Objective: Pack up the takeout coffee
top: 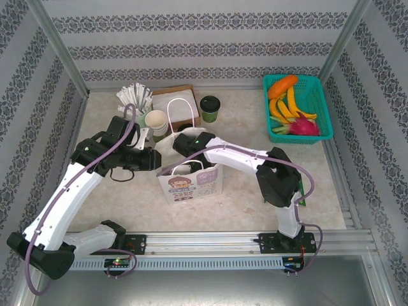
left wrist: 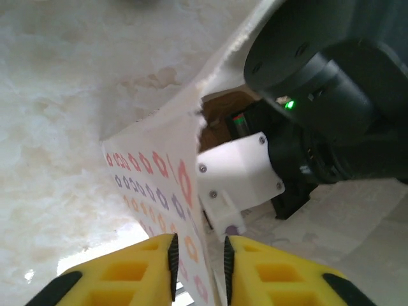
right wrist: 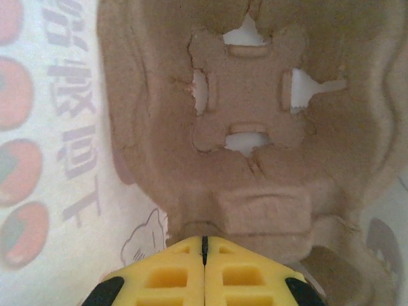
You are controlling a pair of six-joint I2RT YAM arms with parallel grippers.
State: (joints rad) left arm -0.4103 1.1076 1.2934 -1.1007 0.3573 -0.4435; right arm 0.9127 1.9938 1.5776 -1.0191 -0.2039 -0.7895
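Right claw: fingers pressed together, inside paper bag, cardboard cup carrier just ahead. Left claw: fingers slightly apart, straddling bag wall. Takeout coffee: upright on surface, beyond both claws, outside bag.

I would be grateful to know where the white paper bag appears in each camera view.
Top external: the paper bag stands mid-table, between the two arms.
Left wrist: its printed side wall runs up from between the yellow fingers of the left hand.
Right wrist: its inner wall, print showing through, lies left of the pulp cup carrier.
Shared landmark: the right arm's green wrist light, also in the left wrist view.
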